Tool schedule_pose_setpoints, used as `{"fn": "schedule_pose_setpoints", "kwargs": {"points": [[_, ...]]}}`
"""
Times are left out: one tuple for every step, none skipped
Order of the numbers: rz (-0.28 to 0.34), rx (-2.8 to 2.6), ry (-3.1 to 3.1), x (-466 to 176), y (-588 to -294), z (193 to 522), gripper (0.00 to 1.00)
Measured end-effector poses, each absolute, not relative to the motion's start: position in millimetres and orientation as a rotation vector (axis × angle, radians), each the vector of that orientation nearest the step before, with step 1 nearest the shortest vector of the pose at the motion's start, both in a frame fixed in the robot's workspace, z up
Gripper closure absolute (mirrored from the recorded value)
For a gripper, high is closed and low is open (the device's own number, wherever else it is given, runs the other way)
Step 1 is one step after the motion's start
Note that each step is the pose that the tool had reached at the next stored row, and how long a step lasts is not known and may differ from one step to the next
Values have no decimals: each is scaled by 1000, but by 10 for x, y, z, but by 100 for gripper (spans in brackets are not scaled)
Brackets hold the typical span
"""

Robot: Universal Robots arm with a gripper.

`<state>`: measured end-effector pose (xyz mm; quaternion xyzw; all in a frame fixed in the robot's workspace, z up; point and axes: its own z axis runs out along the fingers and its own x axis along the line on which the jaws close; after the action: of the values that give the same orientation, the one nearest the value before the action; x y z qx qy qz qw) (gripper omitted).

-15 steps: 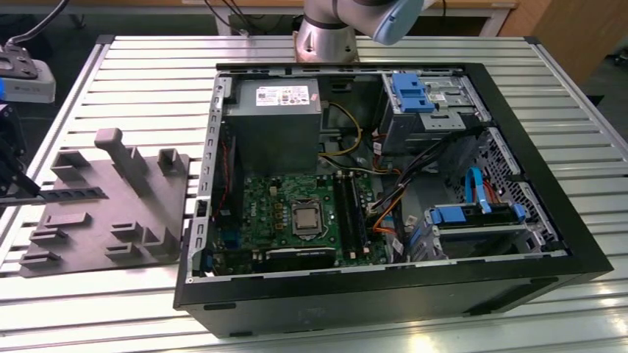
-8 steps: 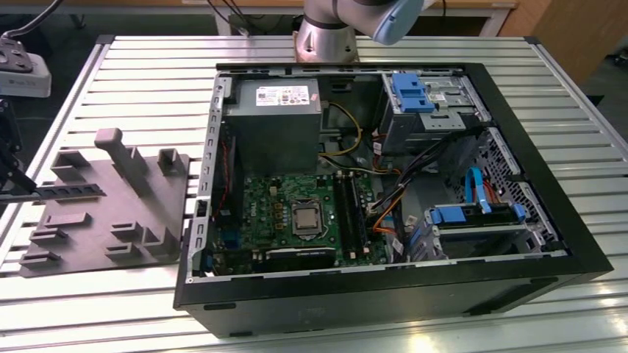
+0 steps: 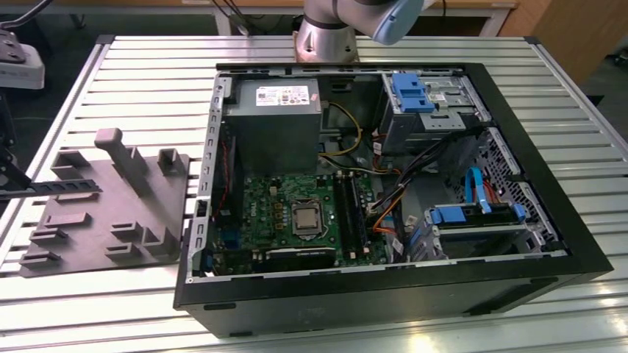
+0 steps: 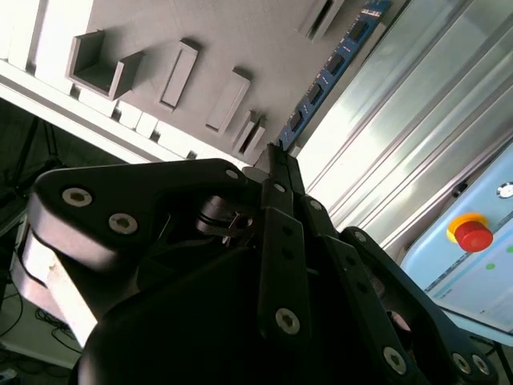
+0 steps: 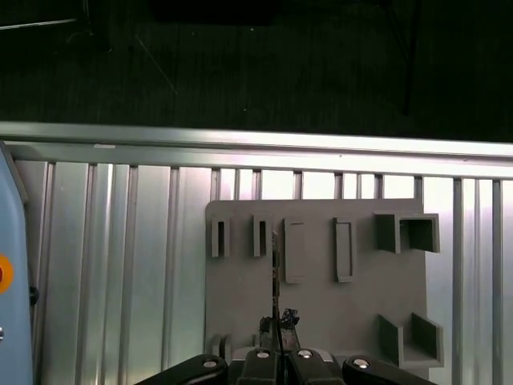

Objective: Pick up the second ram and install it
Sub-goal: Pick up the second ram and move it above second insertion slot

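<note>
Grey tray (image 5: 361, 297) w/ second ram (image 5: 275, 273) edge-on under gripper (image 5: 277, 322); gripper's opening & hold can't tell.

A slatted metal bench (image 3: 118, 66) carried an open black computer case (image 3: 393, 298) lying on its side. Inside lay a green motherboard (image 3: 263, 209) with a bare processor (image 3: 307, 218), a grey power supply (image 3: 273, 121) and blue drive brackets (image 3: 410, 92). A grey moulded tray (image 3: 118, 220) sat beside the case, toward the exterior view's left. A red button (image 4: 473, 234) showed in the second wrist view.
</note>
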<state>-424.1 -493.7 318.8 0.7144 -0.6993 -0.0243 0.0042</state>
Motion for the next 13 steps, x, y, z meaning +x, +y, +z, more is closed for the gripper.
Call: {"fn": "schedule_pose_setpoints", "kwargs": {"points": [[-76, 2238, -2191, -4241, -4937, 3200, 88], [-76, 2238, -2191, -4241, -4937, 3213, 88], [-76, 2238, -2191, -4241, -4937, 3225, 88], [-76, 2238, -2191, -4241, -4937, 3239, 88], [-76, 2238, -2191, -4241, -4937, 3251, 88], [-76, 2238, -2191, -4241, -4937, 3264, 88], [-76, 2238, -2191, -4241, -4937, 3275, 88], [-76, 2238, -2191, -4241, -4937, 3287, 88], [-76, 2238, -2191, -4241, -4937, 3297, 88], [-76, 2238, -2191, -4241, -4937, 3307, 88], [-76, 2238, -2191, -4241, -4937, 3318, 88], [-76, 2238, -2191, -4241, -4937, 3327, 88], [-76, 2238, -2191, -4241, -4937, 3338, 88]]}}
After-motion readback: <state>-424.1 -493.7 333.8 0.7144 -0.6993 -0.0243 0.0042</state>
